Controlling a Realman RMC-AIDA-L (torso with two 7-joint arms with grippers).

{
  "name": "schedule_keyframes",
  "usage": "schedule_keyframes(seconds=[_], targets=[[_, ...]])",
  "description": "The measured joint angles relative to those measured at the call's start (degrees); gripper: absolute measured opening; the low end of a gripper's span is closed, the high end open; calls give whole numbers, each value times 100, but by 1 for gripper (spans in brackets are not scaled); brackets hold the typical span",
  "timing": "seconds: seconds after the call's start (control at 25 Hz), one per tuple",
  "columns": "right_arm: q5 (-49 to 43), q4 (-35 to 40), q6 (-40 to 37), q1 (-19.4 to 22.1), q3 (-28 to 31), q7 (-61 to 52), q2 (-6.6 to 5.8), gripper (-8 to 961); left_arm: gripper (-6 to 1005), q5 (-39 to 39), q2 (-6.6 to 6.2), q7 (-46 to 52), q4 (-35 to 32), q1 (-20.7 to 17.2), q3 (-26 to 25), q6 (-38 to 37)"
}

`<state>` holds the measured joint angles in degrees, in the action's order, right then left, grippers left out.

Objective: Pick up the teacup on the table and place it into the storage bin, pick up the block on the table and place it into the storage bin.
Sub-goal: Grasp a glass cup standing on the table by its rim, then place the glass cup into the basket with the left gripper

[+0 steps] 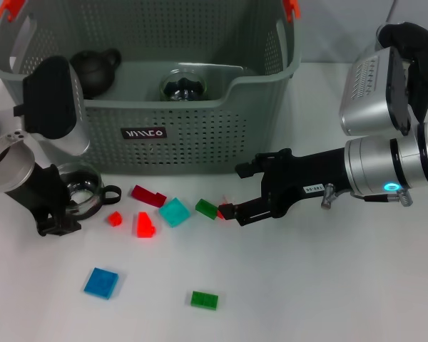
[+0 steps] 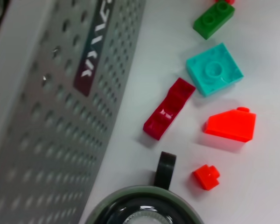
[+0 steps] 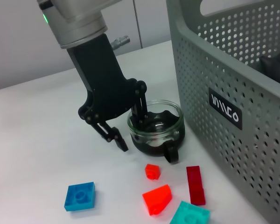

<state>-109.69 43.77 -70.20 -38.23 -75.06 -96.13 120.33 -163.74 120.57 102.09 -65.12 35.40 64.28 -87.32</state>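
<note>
Two grippers we see: our left gripper (image 3: 130, 133), spread, straddles the rim of the clear glass teacup (image 3: 156, 127) beside the grey-green perforated storage bin (image 1: 200, 135); our right gripper (image 1: 232, 192), spread, is high over a small red block (image 1: 220, 213).

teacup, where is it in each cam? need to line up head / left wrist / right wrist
Head view: the teacup sits at lower left, in front of the storage bin, with the left gripper straddling its rim.
Left wrist view: bottom edge, only the rim and black handle show.
Right wrist view: centre, one finger of the left gripper inside it.
Shared landmark: the bin's black label.
</note>
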Motion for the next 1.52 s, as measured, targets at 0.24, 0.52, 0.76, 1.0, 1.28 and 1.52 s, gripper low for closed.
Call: schedule_keyframes(seconds=[0.24, 0.52, 0.76, 1.0, 1.28, 1.52], targets=[[0, 0, 9, 0, 0, 8, -9, 931, 315, 0, -105, 111, 295, 163, 8, -2], [0, 1, 8, 13, 0, 7, -9, 931, 124, 0, -109, 69, 218, 154, -7, -34], [0, 5, 6, 17, 9, 18, -9, 931, 60, 0, -104, 67, 191, 165, -26, -129], [0, 8, 10, 22, 41, 61, -9, 930, 45, 0, -110, 67, 119, 170, -40, -301], [0, 9, 15, 26, 54, 76, -9, 931, 45, 9, -78, 106, -510, 95, -115, -1084], [0, 5, -22, 27, 48, 145, -9, 930, 46, 373, -4, 90, -1121, 309, -810, -2585]])
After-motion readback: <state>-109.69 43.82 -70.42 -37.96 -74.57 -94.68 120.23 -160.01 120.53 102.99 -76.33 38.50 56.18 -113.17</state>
